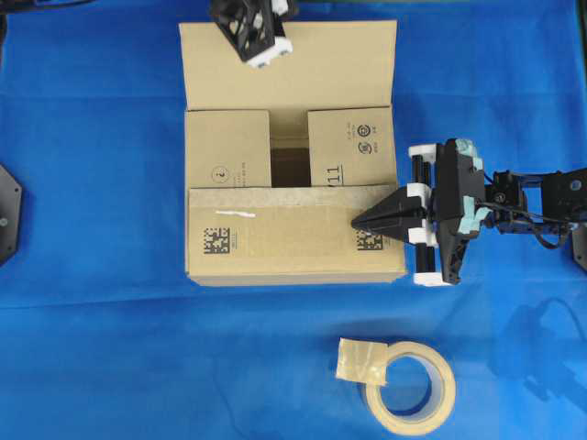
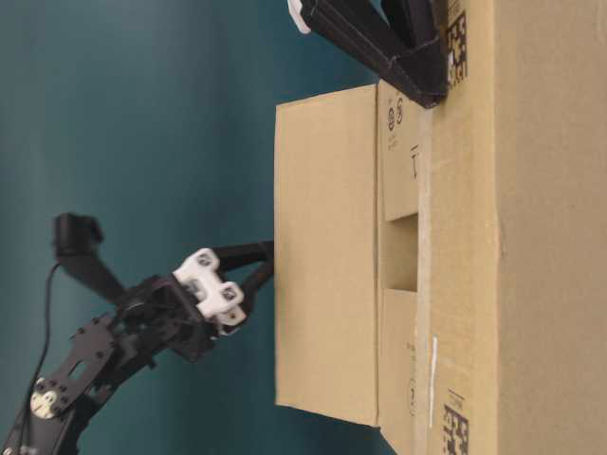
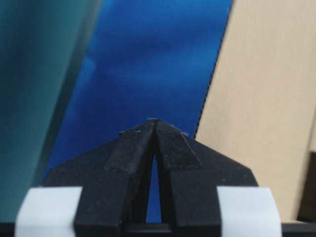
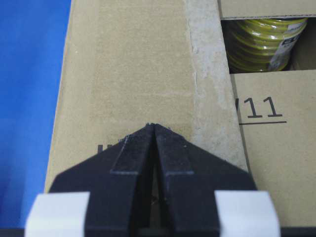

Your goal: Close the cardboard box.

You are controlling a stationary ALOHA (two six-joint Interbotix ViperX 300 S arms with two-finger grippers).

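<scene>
the cardboard box (image 1: 293, 183) sits on the blue cloth (image 1: 92, 348). its two short flaps and the near long flap (image 1: 284, 240) lie folded down; the far long flap (image 1: 321, 64) stands open. the right gripper (image 1: 359, 223), fingers closed on nothing, rests over the near flap. the left gripper (image 1: 261, 60), also closed, is at the far flap's back. a tape roll (image 1: 410, 383) lies near the box.

Blue table (image 1: 92, 348): cardboard box (image 1: 293, 243), tape roll (image 1: 410, 385) on it.
</scene>
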